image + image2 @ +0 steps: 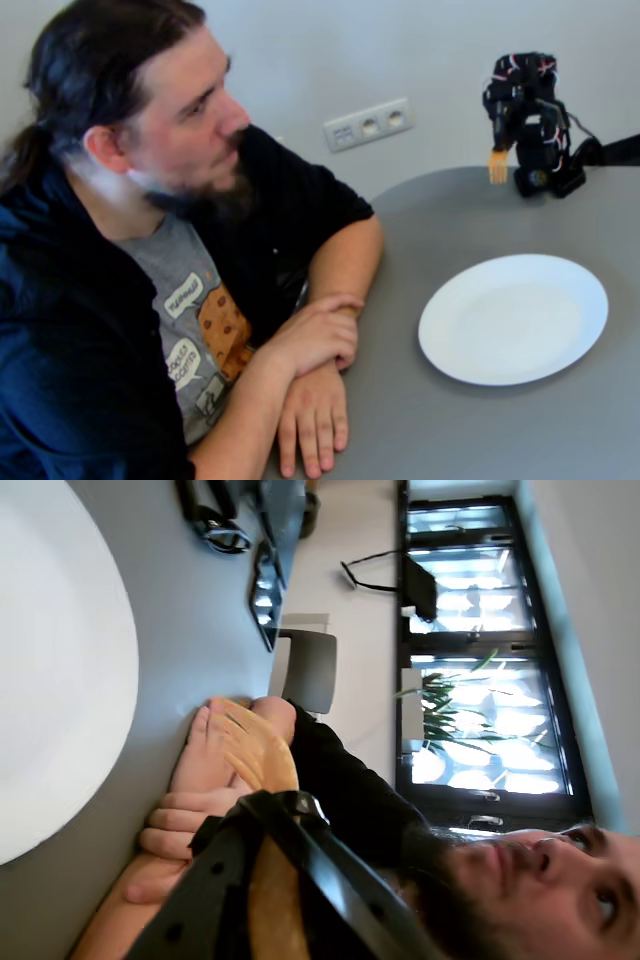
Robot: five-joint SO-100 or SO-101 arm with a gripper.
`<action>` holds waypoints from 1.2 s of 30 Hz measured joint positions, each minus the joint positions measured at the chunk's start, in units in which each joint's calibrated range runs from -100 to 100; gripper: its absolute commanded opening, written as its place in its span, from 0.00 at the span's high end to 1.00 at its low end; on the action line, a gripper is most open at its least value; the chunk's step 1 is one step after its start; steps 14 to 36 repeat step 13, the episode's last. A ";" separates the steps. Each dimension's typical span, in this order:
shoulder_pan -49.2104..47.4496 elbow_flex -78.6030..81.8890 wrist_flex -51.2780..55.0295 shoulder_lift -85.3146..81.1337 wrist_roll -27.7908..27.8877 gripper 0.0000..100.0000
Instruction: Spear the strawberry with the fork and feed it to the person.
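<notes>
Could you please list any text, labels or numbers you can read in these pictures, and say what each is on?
T-shirt: speech-bubble print beside a cookie figure holds lettering, too blurred to read.
Wall socket, plate, fork and arm: no readable text.
Wrist view: none readable.

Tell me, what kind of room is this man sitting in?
Probably an office or meeting room: a plain grey table against a bare wall with a socket strip, and, in the wrist view, large windows with a potted plant.

Office: grey meeting table (470, 430); wall sockets (369, 124); large windows (478, 650); potted plant (445, 695).
</notes>
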 measured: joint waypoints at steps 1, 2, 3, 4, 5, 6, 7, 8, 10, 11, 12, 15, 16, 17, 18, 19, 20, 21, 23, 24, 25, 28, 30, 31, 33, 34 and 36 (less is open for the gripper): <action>0.00 -0.09 0.00 -0.42 0.00 0.98; -0.67 -0.09 0.00 -0.17 0.00 0.98; -0.67 -0.09 0.00 -0.17 0.00 0.98; -0.67 -0.09 0.00 -0.59 0.00 0.98; -0.84 -0.09 0.00 -0.59 0.00 0.98; -0.92 -0.09 0.00 -0.67 0.00 0.98; -0.92 -0.09 0.00 -0.67 0.00 0.98; -0.92 -0.09 0.00 -0.67 0.00 0.98; -0.92 -0.09 0.00 -0.67 0.00 0.98; -0.92 -0.09 0.00 -0.67 0.00 0.98; -0.92 -0.09 0.00 -0.67 0.00 0.98; -0.92 -0.09 0.00 -0.67 0.00 0.98; -0.92 -0.09 0.00 -0.67 0.00 0.98; -0.92 -0.09 0.00 -0.67 0.00 0.98; -0.92 -0.09 0.00 -0.67 0.00 0.98; -0.92 -0.09 0.00 -0.67 0.00 0.98; -0.92 -0.09 0.00 -0.67 0.00 0.98; -0.92 -0.09 0.00 -0.67 0.00 0.98; -0.92 -0.09 0.00 -0.67 0.00 0.98; -0.92 -0.09 0.00 -0.67 0.00 0.98; -0.92 -0.09 0.00 -0.67 0.00 0.98; -0.92 -0.09 0.00 -0.67 0.00 0.98; -0.92 -0.09 0.00 -0.67 0.00 0.98; -0.92 -0.09 0.00 -0.67 0.00 0.98; -0.92 -0.09 0.00 -0.67 0.00 0.98; -0.92 -0.09 0.00 -0.67 0.00 0.98; -0.92 -0.09 0.00 -0.67 0.00 0.98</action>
